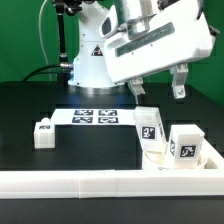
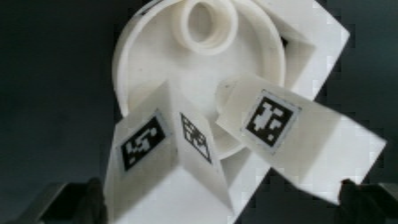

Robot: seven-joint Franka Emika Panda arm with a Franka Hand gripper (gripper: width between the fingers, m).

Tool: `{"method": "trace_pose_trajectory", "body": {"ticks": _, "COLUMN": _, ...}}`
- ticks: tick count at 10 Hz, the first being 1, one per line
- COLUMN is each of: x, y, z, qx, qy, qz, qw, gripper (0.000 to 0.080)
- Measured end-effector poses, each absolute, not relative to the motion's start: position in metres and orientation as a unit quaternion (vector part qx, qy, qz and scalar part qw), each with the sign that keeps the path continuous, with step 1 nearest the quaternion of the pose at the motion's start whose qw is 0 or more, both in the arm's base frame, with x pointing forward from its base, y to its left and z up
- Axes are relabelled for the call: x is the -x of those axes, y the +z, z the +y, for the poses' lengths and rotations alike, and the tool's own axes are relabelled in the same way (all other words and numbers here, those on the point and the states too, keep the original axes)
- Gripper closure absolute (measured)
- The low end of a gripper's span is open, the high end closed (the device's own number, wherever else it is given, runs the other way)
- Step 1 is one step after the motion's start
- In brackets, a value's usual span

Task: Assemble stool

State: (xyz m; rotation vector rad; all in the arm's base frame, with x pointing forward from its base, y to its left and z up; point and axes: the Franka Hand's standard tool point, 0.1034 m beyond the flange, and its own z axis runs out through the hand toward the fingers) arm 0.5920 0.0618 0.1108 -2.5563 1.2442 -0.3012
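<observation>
The white round seat point(image 1: 156, 153) lies on the black table at the exterior view's right, against the rail. Two blocky tagged legs stand on it: one point(image 1: 150, 127) toward the left, one point(image 1: 186, 143) toward the right. A third leg point(image 1: 43, 133) lies alone at the far left. My gripper point(image 1: 158, 88) hangs open and empty above the seat, touching nothing. In the wrist view the seat point(image 2: 196, 55) and the two legs point(image 2: 276, 118) point(image 2: 164, 140) fill the frame, between my dark fingertips point(image 2: 71, 203) at the picture's edge.
The marker board point(image 1: 95, 117) lies flat on the table between the lone leg and the seat. A long white L-shaped rail point(image 1: 100, 182) runs along the front edge and up the right side. The robot base point(image 1: 90, 60) stands behind.
</observation>
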Motion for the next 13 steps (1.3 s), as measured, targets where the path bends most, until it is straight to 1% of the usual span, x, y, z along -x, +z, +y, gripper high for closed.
{"method": "trace_pose_trajectory", "body": {"ticks": 1, "x": -0.593, "y": 0.111, "z": 0.065, "qx": 0.905, "qy": -0.105, "qz": 0.391, "qw": 0.133, "gripper": 0.0151}}
{"method": "trace_pose_trajectory", "body": {"ticks": 4, "x": -0.593, "y": 0.110, "z": 0.063, "qx": 0.940, "qy": -0.118, "qz": 0.298, "qw": 0.120, "gripper": 0.0151}}
{"method": "trace_pose_trajectory", "body": {"ticks": 5, "x": -0.593, "y": 0.110, "z": 0.062, "qx": 0.953, "qy": -0.121, "qz": 0.252, "qw": 0.113, "gripper": 0.0151}}
{"method": "trace_pose_trajectory", "body": {"ticks": 6, "x": -0.594, "y": 0.113, "z": 0.063, "qx": 0.971, "qy": -0.116, "qz": 0.184, "qw": 0.099, "gripper": 0.0151}}
{"method": "trace_pose_trajectory", "body": {"ticks": 8, "x": -0.603, "y": 0.118, "z": 0.064, "qx": 0.988, "qy": -0.112, "qz": 0.072, "qw": 0.081, "gripper": 0.0151}}
{"method": "trace_pose_trajectory", "body": {"ticks": 11, "x": -0.603, "y": 0.118, "z": 0.062, "qx": 0.990, "qy": -0.119, "qz": -0.022, "qw": 0.068, "gripper": 0.0151}}
{"method": "trace_pose_trajectory", "body": {"ticks": 13, "x": -0.601, "y": 0.115, "z": 0.059, "qx": 0.982, "qy": -0.104, "qz": -0.146, "qw": 0.055, "gripper": 0.0151}}
